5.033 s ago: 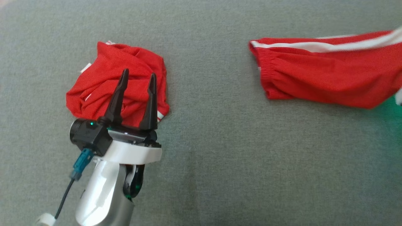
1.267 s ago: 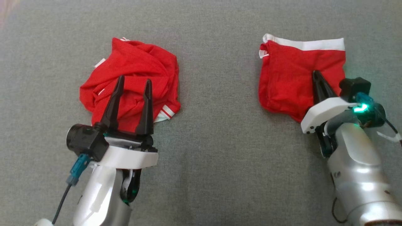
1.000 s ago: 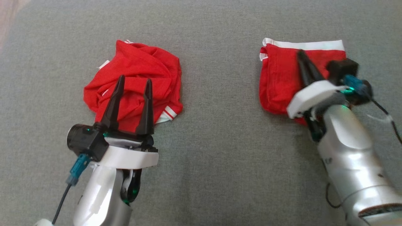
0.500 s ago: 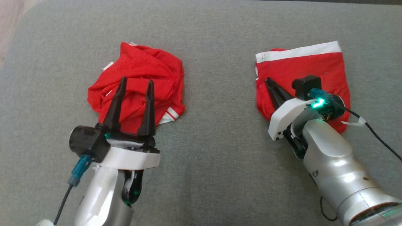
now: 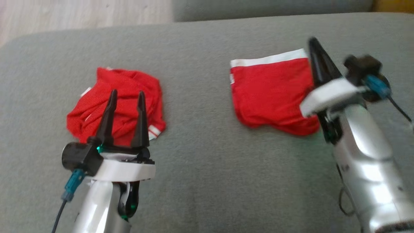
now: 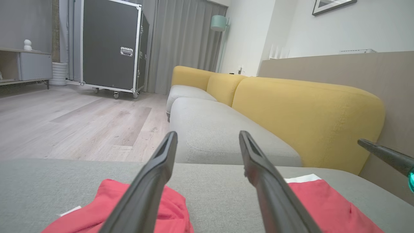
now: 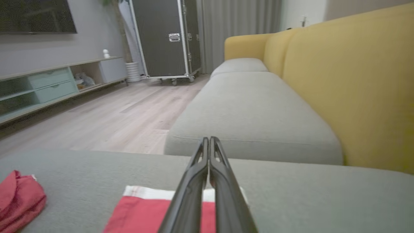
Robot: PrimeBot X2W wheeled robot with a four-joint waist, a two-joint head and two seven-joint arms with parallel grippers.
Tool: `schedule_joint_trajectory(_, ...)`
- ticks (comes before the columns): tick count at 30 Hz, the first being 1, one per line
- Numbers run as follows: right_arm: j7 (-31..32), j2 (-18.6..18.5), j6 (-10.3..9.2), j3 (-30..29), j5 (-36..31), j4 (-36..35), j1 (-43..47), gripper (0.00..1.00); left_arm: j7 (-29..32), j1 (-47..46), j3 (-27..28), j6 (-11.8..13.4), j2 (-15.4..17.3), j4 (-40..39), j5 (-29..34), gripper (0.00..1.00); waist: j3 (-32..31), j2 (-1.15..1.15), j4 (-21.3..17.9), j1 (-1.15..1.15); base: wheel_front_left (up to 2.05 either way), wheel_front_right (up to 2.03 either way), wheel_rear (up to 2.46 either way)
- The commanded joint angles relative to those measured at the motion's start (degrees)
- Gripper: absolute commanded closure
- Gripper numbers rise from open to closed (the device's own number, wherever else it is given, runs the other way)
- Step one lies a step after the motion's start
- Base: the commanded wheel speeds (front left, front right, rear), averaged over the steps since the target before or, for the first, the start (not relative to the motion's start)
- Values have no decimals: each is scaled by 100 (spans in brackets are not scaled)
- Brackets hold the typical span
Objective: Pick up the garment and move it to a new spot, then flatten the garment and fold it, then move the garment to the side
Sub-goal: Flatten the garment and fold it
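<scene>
A: How do the fingers stand in the head view?
B: The left gripper (image 5: 127, 94) has its two fingers spread wide with nothing between them. It hovers at the 6 o'clock side of the crumpled garment (image 5: 129, 81). The right gripper (image 5: 313, 43) has its fingers pressed together and grips nothing. It crosses the 3 o'clock edge of the folded garment (image 5: 268, 97), and whether it touches the cloth cannot be told.

A: Where does the folded one lie?
B: Flat on the grey cushion (image 5: 207, 181), toward 2 o'clock in the view and well apart from the crumpled one at 9 o'clock. Its long axis runs roughly from 9 to 3, with the white band (image 5: 268, 58) along its 12 o'clock edge.

A: And the left wrist view?
B: The fingers are wide apart and empty. The crumpled garment sits at 7 o'clock and the folded one at 5 o'clock. The right gripper's dark tip shows at 3 o'clock.

A: The right wrist view?
B: The fingers are closed tight against each other above the white band at 6 o'clock, with their tips over bare cushion beyond it. The crumpled garment is at 8 o'clock.

A: The count?
B: Two red garments and two grippers, each with two fingers.
</scene>
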Motion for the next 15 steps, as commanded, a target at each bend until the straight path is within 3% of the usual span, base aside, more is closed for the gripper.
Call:
schedule_joint_trajectory(1,-61,-1,-11,-74,-112,-310,284,100,-28,-68,249,13,47,-188,34,0,-181,0,-212,0,0,0,0)
schedule_joint_trajectory(2,-61,-6,-11,-196,-187,-465,406,100,-28,-41,270,15,47,-188,36,0,-221,0,-271,0,0,0,0)
schedule_joint_trajectory(3,-61,-4,-11,-293,-269,-624,536,60,-28,-13,288,17,47,-188,36,0,-260,0,-327,0,0,0,0)
schedule_joint_trajectory(4,-61,5,-11,-369,-344,-767,677,2,-28,15,306,18,47,-185,35,0,-298,0,-378,0,0,0,0)
schedule_joint_trajectory(15,-62,229,-11,-973,-569,-2436,2439,0,-28,454,443,61,47,-159,-45,0,-509,0,-661,0,0,0,0)
